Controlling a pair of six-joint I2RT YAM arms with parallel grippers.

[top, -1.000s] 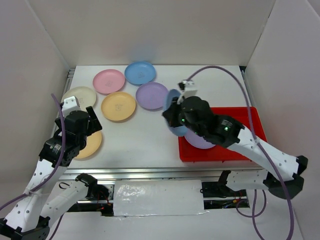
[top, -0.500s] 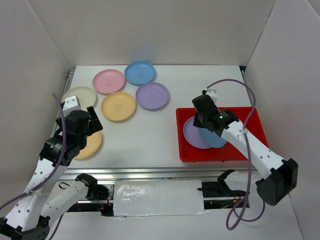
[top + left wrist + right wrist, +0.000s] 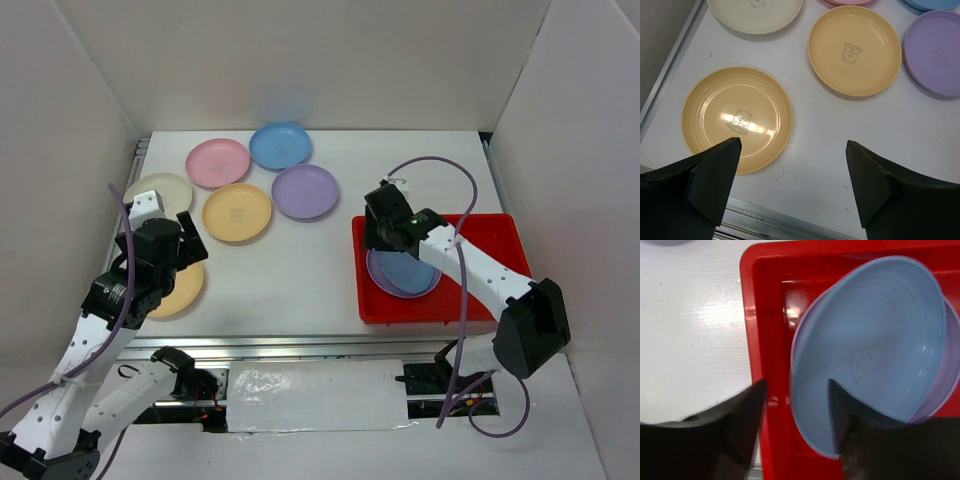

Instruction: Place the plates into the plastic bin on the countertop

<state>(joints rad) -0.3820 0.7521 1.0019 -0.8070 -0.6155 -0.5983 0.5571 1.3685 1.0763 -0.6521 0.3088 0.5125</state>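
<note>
The red plastic bin point(image 3: 500, 232) stands at the right of the countertop point(image 3: 300, 275). In it a blue plate point(image 3: 408, 273) lies on a purple plate point(image 3: 951, 365), slightly offset. My right gripper point(image 3: 383, 243) hangs open over the bin's left wall point(image 3: 752, 315); one finger is above the wall, the other above the blue plate point(image 3: 870, 340), gripping nothing. My left gripper point(image 3: 192, 248) hovers open at the left, beside an orange plate point(image 3: 737, 117). Pink point(image 3: 218, 162), blue point(image 3: 280, 145), purple point(image 3: 304, 191), yellow-orange point(image 3: 237, 212) and cream point(image 3: 160, 193) plates lie on the countertop.
White walls enclose the countertop on three sides. A metal rail point(image 3: 300, 345) runs along the front edge, under my left arm point(image 3: 792, 150). The right arm's purple cable point(image 3: 440, 165) loops over the bin's back edge.
My right gripper swung right with the blue plate, lowered it onto the purple plate in the bin and opened, letting it go. The left arm has stayed put.
</note>
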